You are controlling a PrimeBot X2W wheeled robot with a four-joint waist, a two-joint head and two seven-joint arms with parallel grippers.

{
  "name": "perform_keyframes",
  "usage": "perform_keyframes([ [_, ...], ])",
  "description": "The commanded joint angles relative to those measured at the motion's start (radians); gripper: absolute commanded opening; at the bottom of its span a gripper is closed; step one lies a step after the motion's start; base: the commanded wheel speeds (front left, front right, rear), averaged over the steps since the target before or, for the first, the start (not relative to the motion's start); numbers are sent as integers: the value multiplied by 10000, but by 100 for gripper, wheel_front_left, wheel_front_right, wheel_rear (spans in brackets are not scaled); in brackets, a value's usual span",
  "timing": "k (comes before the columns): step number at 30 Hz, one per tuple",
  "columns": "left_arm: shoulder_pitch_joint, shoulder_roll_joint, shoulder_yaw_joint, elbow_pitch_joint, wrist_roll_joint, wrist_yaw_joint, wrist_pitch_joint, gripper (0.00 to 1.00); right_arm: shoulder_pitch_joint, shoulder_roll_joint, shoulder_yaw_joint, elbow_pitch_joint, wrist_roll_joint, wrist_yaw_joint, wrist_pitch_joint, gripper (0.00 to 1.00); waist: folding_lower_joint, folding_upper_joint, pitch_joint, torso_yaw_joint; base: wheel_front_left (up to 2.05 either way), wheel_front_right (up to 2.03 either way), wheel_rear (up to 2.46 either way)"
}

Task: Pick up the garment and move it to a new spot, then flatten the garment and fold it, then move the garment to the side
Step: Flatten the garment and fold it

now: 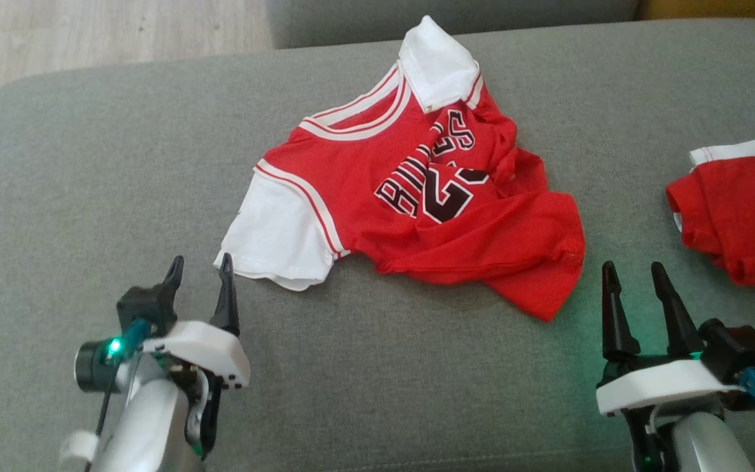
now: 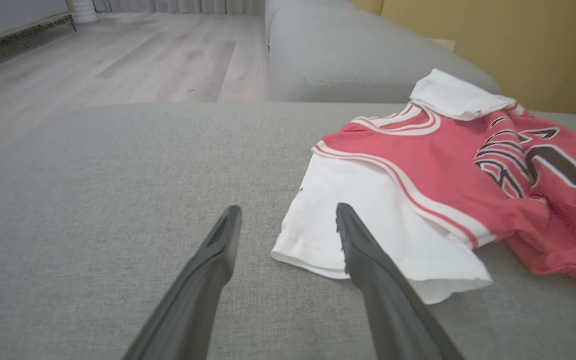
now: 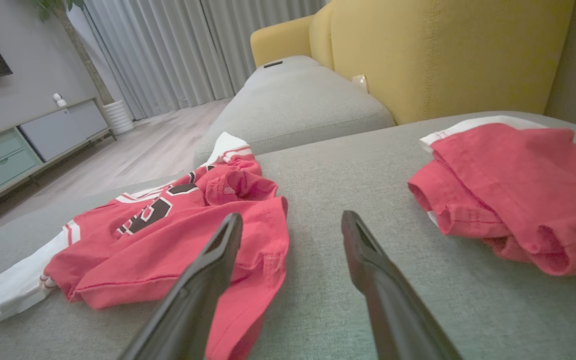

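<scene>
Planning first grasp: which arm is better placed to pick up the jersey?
Left, likely: the open left gripper has a fingertip at the white sleeve of the jersey; the open right gripper sits short of its hem.

Room and blockage on the grey cushion (image 1: 56, 196), head view
Open over bare fabric at 9 and 6 o'clock; blocked from centre up to 12 o'clock by the crumpled jersey (image 1: 384, 190); blocked at 3 o'clock by a second red garment (image 1: 738, 210); passable between the two toward 2 o'clock.

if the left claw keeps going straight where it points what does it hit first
Likely the white sleeve of the red jersey: on the left claw, the jersey-side finger lines up with its near corner; the other points over cushion. Height unclear.
</scene>
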Motion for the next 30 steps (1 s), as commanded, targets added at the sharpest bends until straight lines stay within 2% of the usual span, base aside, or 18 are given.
perform_keyframes([
  [1,-659,244,280,186,93,-73,-44,100,-357,-42,306,-364,-88,37,-84,100,-1,0,119,-50,0,0,0],
  [7,-1896,460,58,2119,212,-387,36,100,-499,-42,411,-461,-70,37,-45,100,-1,0,472,-176,0,0,0],
  [13,-2523,455,-129,3171,204,-688,19,100,-585,-42,399,-423,-67,37,-33,100,-1,0,639,-260,0,0,0],
  [30,-3484,412,-519,5456,156,-965,-29,100,-810,-41,371,-208,-72,37,-74,100,-1,0,840,-467,0,0,0],
])
